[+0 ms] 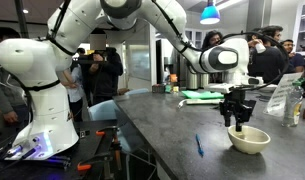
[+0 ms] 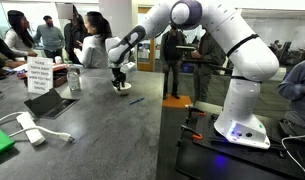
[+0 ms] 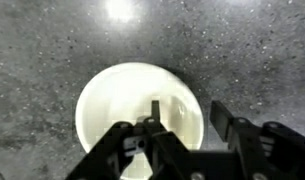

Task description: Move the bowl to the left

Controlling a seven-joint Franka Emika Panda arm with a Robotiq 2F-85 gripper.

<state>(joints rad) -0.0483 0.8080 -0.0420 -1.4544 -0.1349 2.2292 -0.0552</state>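
Observation:
The bowl (image 1: 250,139) is small, round and cream-white and sits upright on the dark speckled counter. It also shows in an exterior view (image 2: 122,86) and fills the middle of the wrist view (image 3: 132,110). My gripper (image 1: 237,124) hangs directly over it, also seen in an exterior view (image 2: 119,80). In the wrist view the gripper (image 3: 187,115) is open. One finger is inside the bowl and the other is outside, so the fingers straddle the rim on the right side. I cannot tell whether a finger touches the rim.
A blue pen (image 1: 199,144) lies on the counter near the bowl, also in an exterior view (image 2: 136,100). A sign card (image 2: 38,76), a tablet (image 2: 52,102) and a white power strip (image 2: 30,128) sit further along. Several people stand behind the counter.

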